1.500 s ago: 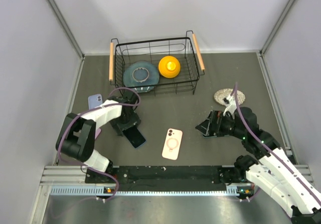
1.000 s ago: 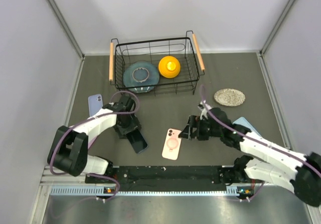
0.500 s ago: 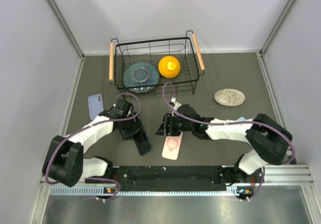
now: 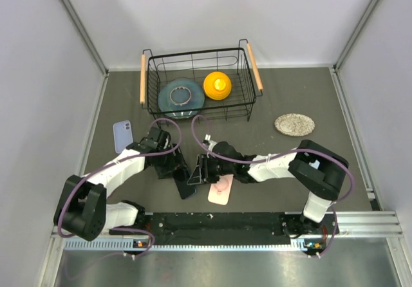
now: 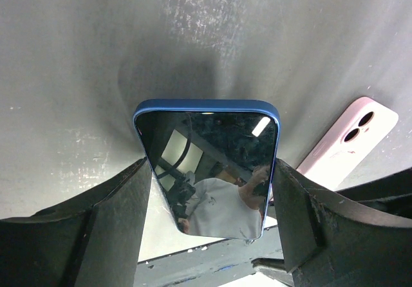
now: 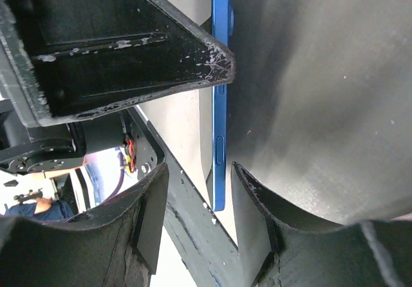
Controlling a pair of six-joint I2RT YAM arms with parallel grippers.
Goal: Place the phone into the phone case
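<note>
- Left gripper [image 5: 210,190] clamps the blue phone [image 5: 206,139] by its long sides.
- Right gripper [image 6: 198,171] has its fingers apart, astride the phone's edge.
- Pink phone case [image 4: 220,194] lies just beside them on the table [image 4: 290,94].

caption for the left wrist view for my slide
Left gripper holds the blue phone by its sides above the grey table, pink phone case nearby.

wire basket [image 4: 193,53], yellow bowl [image 4: 217,85], speckled coaster [image 4: 295,124]
</note>
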